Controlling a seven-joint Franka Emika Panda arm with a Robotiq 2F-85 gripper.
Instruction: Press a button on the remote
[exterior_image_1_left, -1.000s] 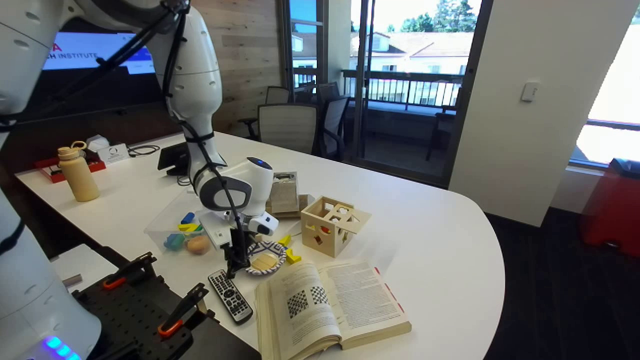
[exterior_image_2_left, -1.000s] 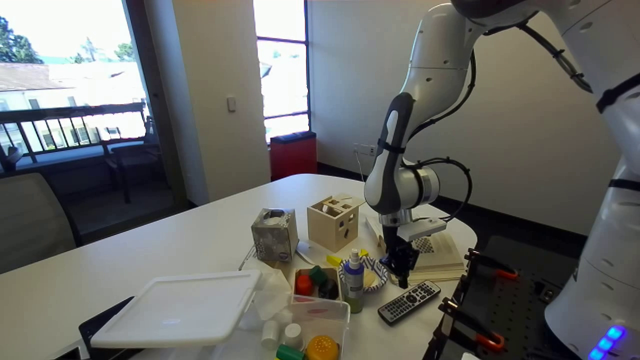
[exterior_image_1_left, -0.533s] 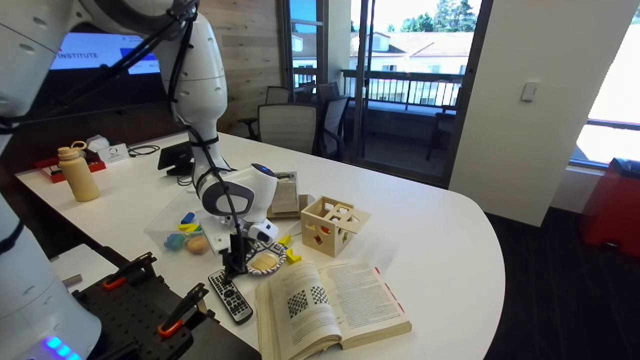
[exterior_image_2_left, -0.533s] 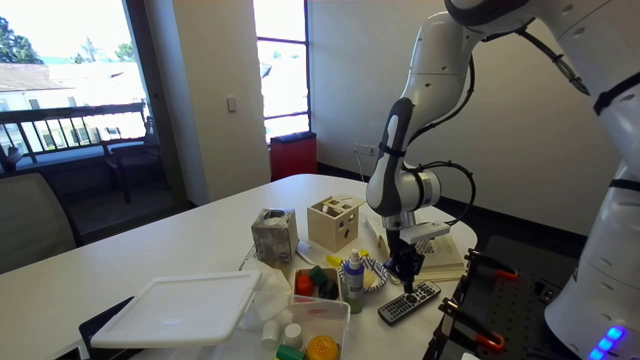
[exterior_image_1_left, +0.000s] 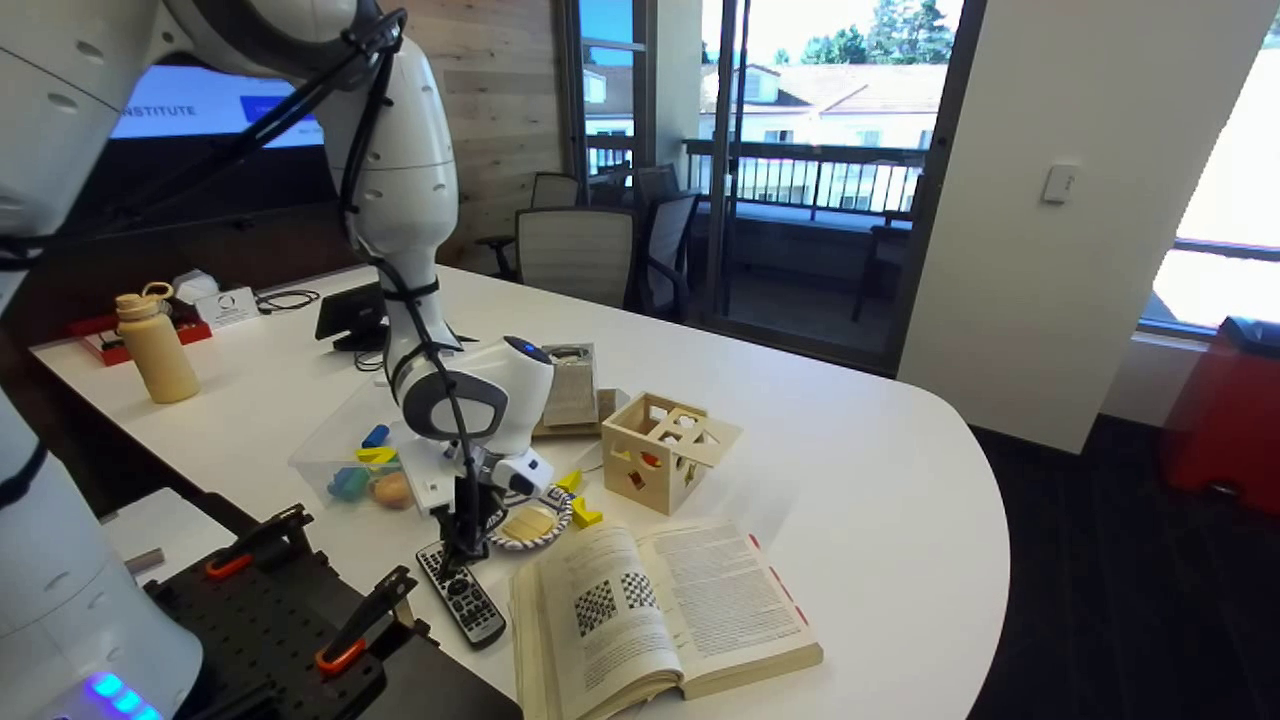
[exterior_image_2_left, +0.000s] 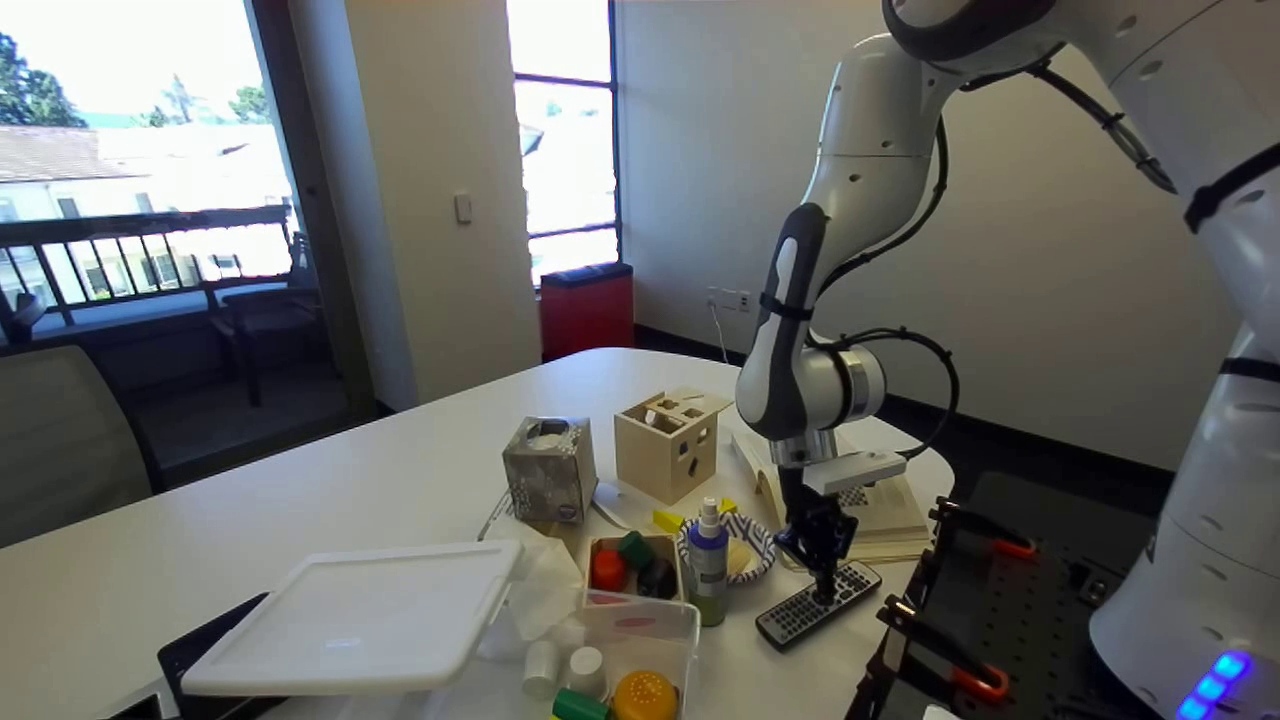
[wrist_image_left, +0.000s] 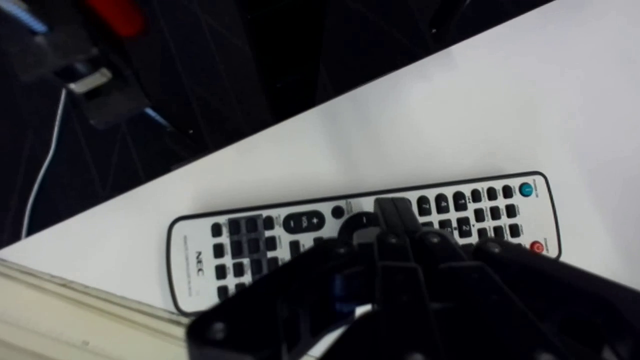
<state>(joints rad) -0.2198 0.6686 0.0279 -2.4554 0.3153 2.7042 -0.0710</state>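
The remote lies flat on the white table. It is slim, with a pale face, dark buttons and a dark rim, and shows in both exterior views (exterior_image_1_left: 474, 606) (exterior_image_2_left: 795, 618) and across the wrist view (wrist_image_left: 192, 250). My gripper (wrist_image_left: 393, 201) points down at it, its two black fingertips pressed together with nothing between them. In the wrist view the tips are beside the 7 button, at the edge of the ring-shaped pad. In both exterior views the tips (exterior_image_1_left: 448, 574) (exterior_image_2_left: 824, 600) are at the remote's surface; I cannot tell whether a button is pressed. The fingers hide part of the remote's middle.
An open book (exterior_image_1_left: 660, 610) lies beside the remote. A patterned plate (exterior_image_1_left: 530, 520), a spray bottle (exterior_image_2_left: 708, 565), a wooden shape box (exterior_image_1_left: 655, 455) and a clear bin (exterior_image_2_left: 600, 650) stand nearby. A black pegboard with clamps (exterior_image_1_left: 270, 615) is at the table edge.
My gripper has come down, from above the remote to its surface, with a small sideways shift over the remote's buttons. The remote has not visibly moved.
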